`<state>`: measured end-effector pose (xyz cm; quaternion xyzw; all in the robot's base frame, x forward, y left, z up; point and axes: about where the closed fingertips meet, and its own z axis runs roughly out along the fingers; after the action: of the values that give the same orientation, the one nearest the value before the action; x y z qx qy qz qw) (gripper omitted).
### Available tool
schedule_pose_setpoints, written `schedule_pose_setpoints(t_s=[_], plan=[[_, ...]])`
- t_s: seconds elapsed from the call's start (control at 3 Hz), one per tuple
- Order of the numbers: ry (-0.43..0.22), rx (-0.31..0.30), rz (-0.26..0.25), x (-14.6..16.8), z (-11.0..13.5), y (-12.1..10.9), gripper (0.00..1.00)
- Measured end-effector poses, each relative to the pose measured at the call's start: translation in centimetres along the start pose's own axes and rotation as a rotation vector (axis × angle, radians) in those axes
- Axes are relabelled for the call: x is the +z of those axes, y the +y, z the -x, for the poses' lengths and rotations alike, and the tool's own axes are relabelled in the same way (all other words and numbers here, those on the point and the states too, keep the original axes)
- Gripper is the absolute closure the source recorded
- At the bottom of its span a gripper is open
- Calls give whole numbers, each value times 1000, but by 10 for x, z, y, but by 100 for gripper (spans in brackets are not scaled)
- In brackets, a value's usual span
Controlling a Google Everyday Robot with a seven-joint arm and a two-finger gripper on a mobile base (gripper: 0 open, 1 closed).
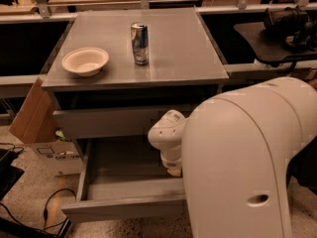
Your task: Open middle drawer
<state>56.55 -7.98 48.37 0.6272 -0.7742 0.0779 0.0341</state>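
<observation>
My gripper [174, 169] hangs at the end of the white wrist, reaching down into the right side of the middle drawer [124, 208]. Most of it is hidden behind the big white arm shell [237, 172] just to its right, so I cannot tell how wide it stands. The drawer stands well out of the cabinet, with its grey floor spreading left of the gripper and its plain front nearer me, below. Directly above the gripper I see the top drawer [111, 121], closed flush. Higher still, on the cabinet top [183, 48], a drink can [139, 43] stands upright up and to the left. A pale bowl [85, 60] sits further left, apart from the can. Far left of the gripper, a cardboard box [30, 114] leans against the cabinet.
</observation>
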Motion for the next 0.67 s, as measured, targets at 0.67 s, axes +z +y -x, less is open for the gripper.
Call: schedule_pose_setpoints(t_s=[0.67], plan=[[-30,4,-40,32,-8,-25,70]])
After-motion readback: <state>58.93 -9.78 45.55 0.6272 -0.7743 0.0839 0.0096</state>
